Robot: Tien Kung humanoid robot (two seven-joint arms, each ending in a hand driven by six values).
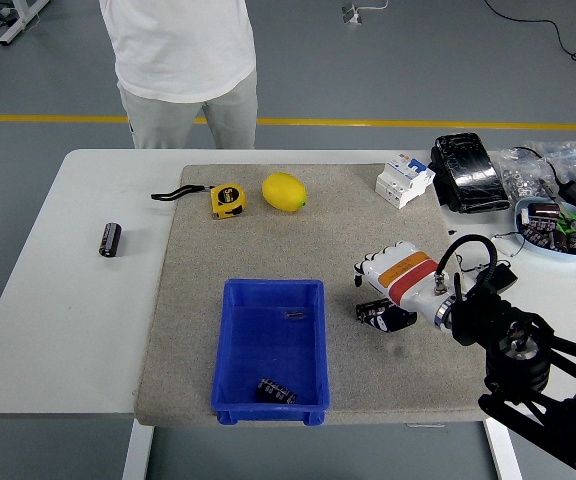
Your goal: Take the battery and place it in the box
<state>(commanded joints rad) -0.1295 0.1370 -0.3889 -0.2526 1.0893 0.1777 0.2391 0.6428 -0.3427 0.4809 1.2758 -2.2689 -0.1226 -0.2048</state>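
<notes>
A black battery (373,312) lies on the grey mat (198,300), right of the blue box (225,345). My right hand (380,290), white with an orange and red band, hovers just above and to the right of this battery, its fingers (360,269) relaxed and pointing left. The dark thumb (400,320) rests beside the battery's right end; I see no grasp. Inside the box, near its front wall, lies a second battery (276,390). A third battery (111,239) sits on the bare white table at the far left.
A yellow tape measure (227,199) and a lemon (284,191) lie at the mat's back. A white circuit breaker (405,180), a black packet (468,170), a bowl of parts (553,225) and a small black adapter (498,278) crowd the right. A person (183,70) stands behind the table.
</notes>
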